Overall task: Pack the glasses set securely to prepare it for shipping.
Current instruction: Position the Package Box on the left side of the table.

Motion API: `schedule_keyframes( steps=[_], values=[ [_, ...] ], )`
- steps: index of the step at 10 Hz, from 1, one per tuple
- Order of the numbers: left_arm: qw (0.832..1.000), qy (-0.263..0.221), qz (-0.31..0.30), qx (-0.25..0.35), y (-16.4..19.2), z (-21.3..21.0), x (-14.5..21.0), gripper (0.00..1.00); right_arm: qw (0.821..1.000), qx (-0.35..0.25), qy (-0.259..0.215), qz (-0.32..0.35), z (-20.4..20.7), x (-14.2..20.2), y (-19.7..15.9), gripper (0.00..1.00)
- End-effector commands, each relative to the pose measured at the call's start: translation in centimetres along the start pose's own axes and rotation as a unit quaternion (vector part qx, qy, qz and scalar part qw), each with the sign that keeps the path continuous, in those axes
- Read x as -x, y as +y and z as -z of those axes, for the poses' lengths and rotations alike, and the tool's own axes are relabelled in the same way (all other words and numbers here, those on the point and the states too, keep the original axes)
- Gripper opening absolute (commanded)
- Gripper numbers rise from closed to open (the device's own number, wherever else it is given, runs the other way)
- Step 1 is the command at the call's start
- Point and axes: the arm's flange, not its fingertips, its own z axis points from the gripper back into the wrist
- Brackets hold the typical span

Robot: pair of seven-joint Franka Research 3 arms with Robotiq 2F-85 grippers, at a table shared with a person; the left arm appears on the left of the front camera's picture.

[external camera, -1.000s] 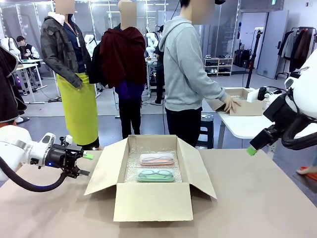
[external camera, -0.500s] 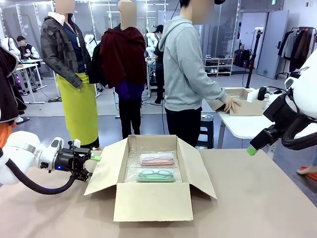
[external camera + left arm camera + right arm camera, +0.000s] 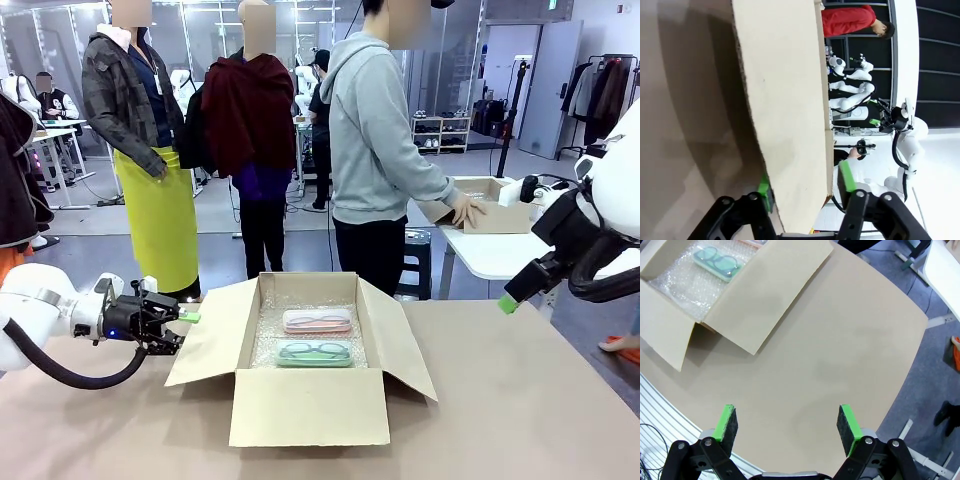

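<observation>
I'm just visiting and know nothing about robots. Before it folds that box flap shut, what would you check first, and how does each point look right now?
1. Left gripper closed on the left flap: ok; the left wrist view shows a green pad on each side of the cardboard edge.
2. Pink case and mint green case inside the cardboard box: ok, side by side on the bubble wrap.
3. Cases low enough for the flaps to close: looks ok from the front.
4. Right gripper clear of the box: ok, open above bare table.
5. Person's hand away from the box: ok, resting on another box behind.
</observation>
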Motion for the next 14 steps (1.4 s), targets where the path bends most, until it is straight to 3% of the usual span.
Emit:
schedule_keyframes(
  steps=[1,5,14],
  values=[
    [0.999,0.002,-0.004,0.052,-0.2,-0.79,-0.4,0.0,1.0,0.004,0.001,0.003,-0.14,0.03,0.06,1.0],
    [0.997,0.018,-0.005,0.072,-0.31,-0.9,-0.4,0.0,1.0,0.004,0.001,0.003,-0.14,0.03,0.06,1.0],
    [0.998,0.019,-0.004,0.053,-0.07,-0.5,0.12,0.0,1.0,0.004,0.001,0.003,-0.14,0.03,0.06,1.0]
  ],
)
